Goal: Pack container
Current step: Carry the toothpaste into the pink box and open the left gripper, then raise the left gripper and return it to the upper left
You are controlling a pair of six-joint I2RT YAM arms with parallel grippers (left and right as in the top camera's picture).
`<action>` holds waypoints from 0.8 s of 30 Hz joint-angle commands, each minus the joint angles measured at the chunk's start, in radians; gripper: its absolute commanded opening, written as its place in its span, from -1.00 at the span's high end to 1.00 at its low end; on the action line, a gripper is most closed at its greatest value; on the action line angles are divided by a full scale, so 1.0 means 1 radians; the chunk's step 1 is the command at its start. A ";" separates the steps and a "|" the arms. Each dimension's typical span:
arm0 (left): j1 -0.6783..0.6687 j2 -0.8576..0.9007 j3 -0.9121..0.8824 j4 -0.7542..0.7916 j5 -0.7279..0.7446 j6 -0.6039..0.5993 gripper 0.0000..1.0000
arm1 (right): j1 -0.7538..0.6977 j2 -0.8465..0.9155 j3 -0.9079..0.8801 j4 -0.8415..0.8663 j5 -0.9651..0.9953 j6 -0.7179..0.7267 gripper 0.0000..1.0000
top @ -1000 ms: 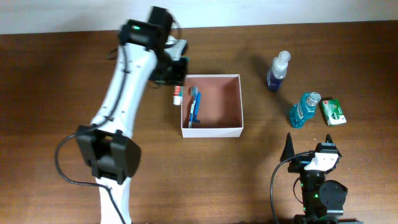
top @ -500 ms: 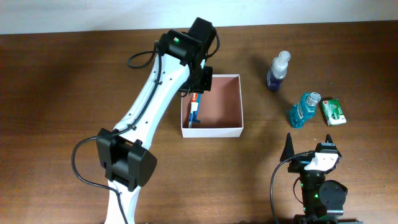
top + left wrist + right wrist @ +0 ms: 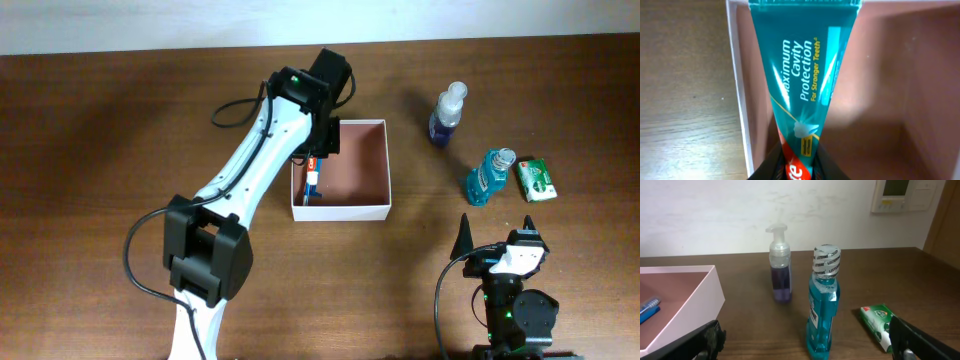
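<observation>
Wooden table (image 3: 100,150), container (image 3: 340,212), left fingers (image 3: 767,168) pinching toothpaste (image 3: 800,75)

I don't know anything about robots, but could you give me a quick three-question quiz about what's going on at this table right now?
1. True or false: the left arm's jaws are shut on a teal toothpaste tube, holding it over the inside of the container.
2. Which thing stands nearest the green box?
A. the toothpaste tube
B. the blue mouthwash bottle
C. the container
3. In one word: are the right arm's jaws open or shut?

Key
1. True. The tube's lower end sits between the jaws, close to the container's left wall.
2. B
3. Open. They hold nothing.
</observation>
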 commanded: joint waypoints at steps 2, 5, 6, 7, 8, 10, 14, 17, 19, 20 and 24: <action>0.002 -0.002 -0.080 0.065 -0.014 -0.015 0.66 | -0.006 -0.006 -0.005 -0.008 0.009 0.001 -0.97; 0.002 0.000 -0.128 0.111 -0.014 -0.016 0.65 | -0.006 -0.006 -0.005 -0.008 0.009 0.001 -0.97; 0.002 0.000 -0.140 0.121 -0.014 -0.016 0.64 | -0.006 -0.006 -0.005 -0.008 0.009 0.001 -0.97; 0.002 0.000 -0.154 0.130 -0.014 -0.023 0.64 | -0.006 -0.006 -0.005 -0.008 0.009 0.001 -0.97; 0.002 0.000 -0.166 0.135 -0.014 -0.034 0.58 | -0.006 -0.006 -0.005 -0.008 0.009 0.001 -0.97; 0.002 0.000 -0.182 0.143 -0.014 -0.038 0.57 | -0.006 -0.006 -0.005 -0.008 0.009 0.001 -0.97; 0.002 0.000 -0.192 0.143 -0.014 -0.038 0.57 | -0.006 -0.006 -0.005 -0.008 0.009 0.001 -0.96; 0.002 0.000 -0.192 0.144 -0.014 -0.038 0.57 | -0.006 -0.006 -0.005 -0.008 0.009 0.001 -0.97; 0.002 0.000 -0.192 0.146 -0.014 -0.037 0.56 | -0.006 -0.006 -0.005 -0.008 0.009 0.001 -0.96; 0.002 0.000 -0.192 0.146 -0.014 -0.037 0.56 | -0.006 -0.006 -0.005 -0.008 0.009 0.001 -0.97; 0.002 0.000 -0.189 0.146 -0.013 -0.031 0.56 | -0.006 -0.006 -0.005 -0.008 0.009 0.001 -0.97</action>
